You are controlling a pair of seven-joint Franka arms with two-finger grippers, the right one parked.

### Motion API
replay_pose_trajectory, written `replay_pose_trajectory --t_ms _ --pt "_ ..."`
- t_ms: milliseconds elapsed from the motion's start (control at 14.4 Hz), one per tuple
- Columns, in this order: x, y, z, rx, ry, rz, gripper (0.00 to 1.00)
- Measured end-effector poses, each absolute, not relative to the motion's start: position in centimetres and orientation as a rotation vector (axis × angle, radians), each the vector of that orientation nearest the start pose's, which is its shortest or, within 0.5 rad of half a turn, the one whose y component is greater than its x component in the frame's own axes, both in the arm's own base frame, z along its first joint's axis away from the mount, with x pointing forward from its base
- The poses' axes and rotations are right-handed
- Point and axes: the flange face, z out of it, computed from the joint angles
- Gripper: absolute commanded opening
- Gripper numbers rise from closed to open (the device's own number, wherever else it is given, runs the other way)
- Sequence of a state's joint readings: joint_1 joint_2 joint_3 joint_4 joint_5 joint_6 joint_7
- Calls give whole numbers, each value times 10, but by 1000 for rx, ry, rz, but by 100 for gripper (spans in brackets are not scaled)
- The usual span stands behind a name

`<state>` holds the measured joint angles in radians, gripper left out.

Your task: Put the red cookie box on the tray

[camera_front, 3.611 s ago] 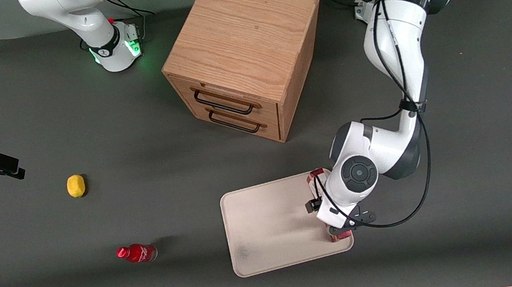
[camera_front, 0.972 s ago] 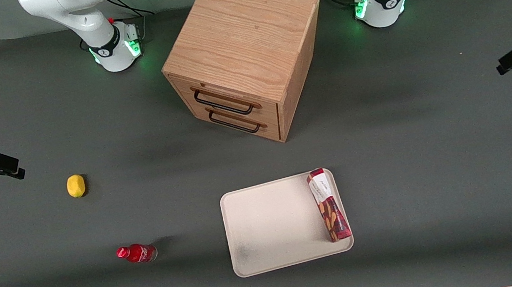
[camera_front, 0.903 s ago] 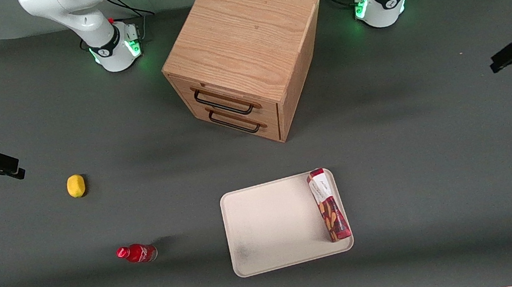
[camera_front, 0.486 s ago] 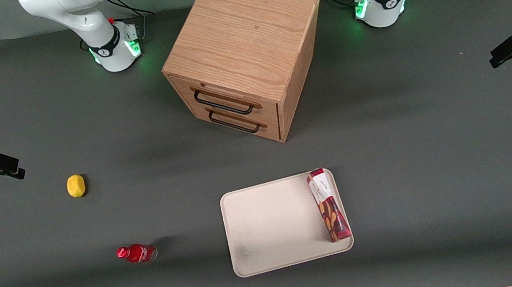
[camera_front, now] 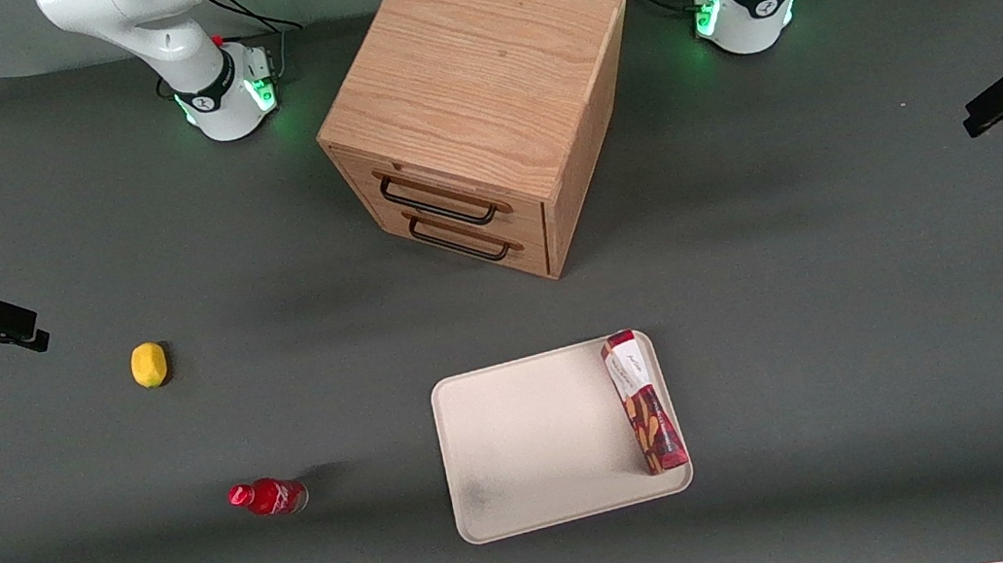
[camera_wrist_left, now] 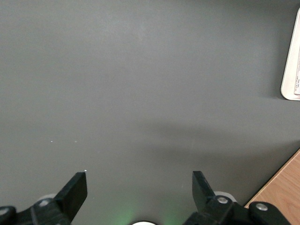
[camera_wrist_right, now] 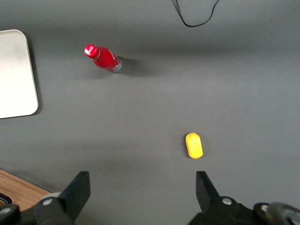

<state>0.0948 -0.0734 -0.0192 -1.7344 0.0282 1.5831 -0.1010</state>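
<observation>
Cookie carton placed: the red cookie box [camera_front: 643, 402] lies flat on the tray [camera_front: 524, 440], along the tray's edge toward the working arm's end, long axis running from nearer the front camera to farther from it. Box rests inside the low rim, nothing touching it. The left gripper [camera_wrist_left: 139, 185] hangs high over bare table, well apart from the tray toward the working arm's end, fingers spread wide, holding nothing. From the gripper the box lies sideways toward the table's middle.

Wooden drawer cabinet [camera_front: 477, 108] stands farther from the front camera than the tray. Small red bottle [camera_front: 268, 497] and yellow lemon [camera_front: 148, 364] lie toward the parked arm's end. Judgement: task looks complete; nothing blocks the arm's path.
</observation>
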Motion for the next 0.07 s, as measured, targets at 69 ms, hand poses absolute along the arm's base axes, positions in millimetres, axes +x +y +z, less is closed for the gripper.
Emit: replay_pose_trajectory --t_ms 69 --pt "527 43 589 -3097 -272 118 100"
